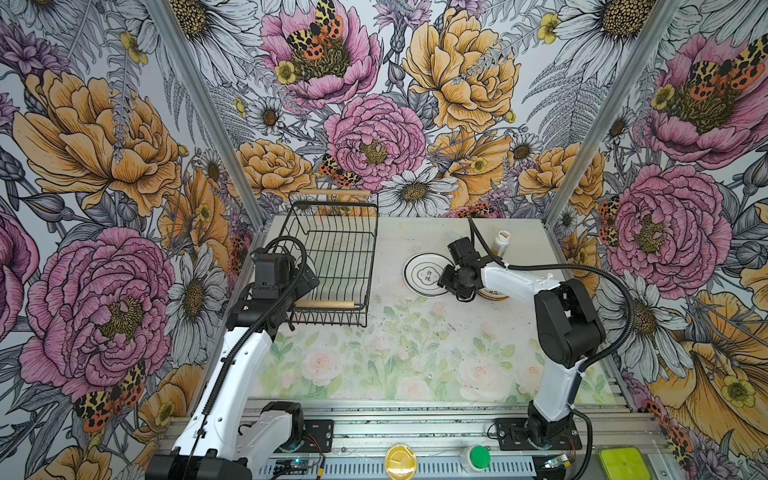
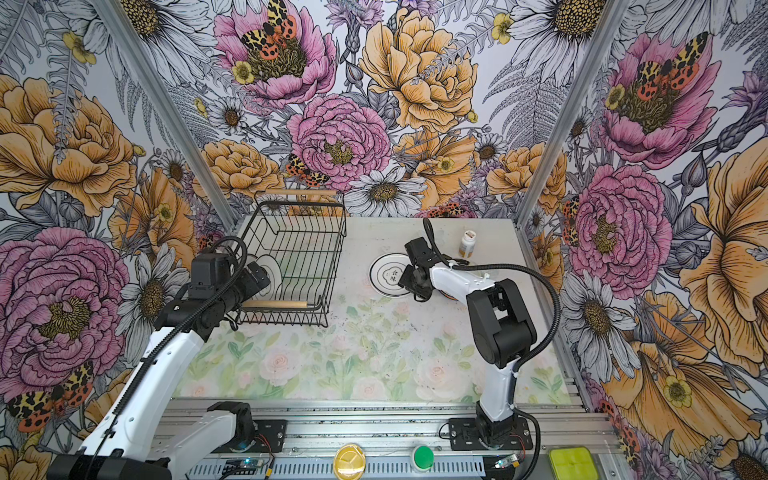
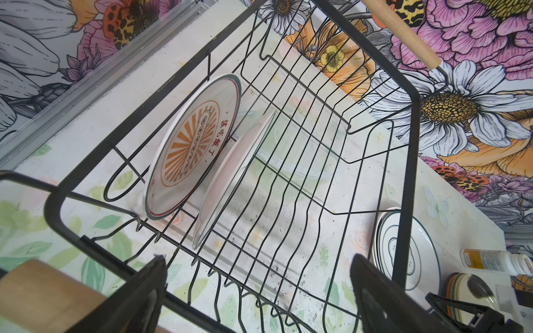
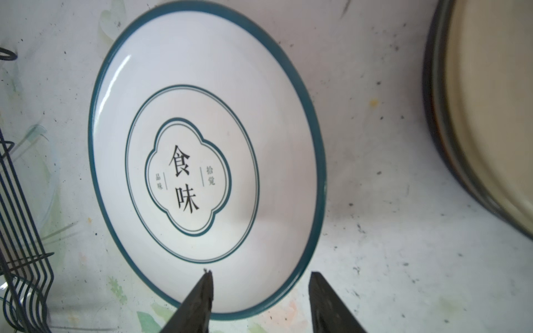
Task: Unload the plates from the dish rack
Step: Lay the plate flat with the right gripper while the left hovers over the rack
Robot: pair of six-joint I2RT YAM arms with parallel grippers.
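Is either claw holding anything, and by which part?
Nothing is held. The left claw is open above the dish rack; the right claw is open astride the rim of the white plate.

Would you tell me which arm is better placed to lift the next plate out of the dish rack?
Left. The left gripper hangs open at the dish rack, facing the sunburst plate standing in it. The right gripper is away over the white plate lying flat on the table.

"食味" at centre of teal-rimmed white plate (image 4: 206,161), small "拾覺" and "品味" either side. Red "该吃饭了" on sunburst plate (image 3: 191,147).
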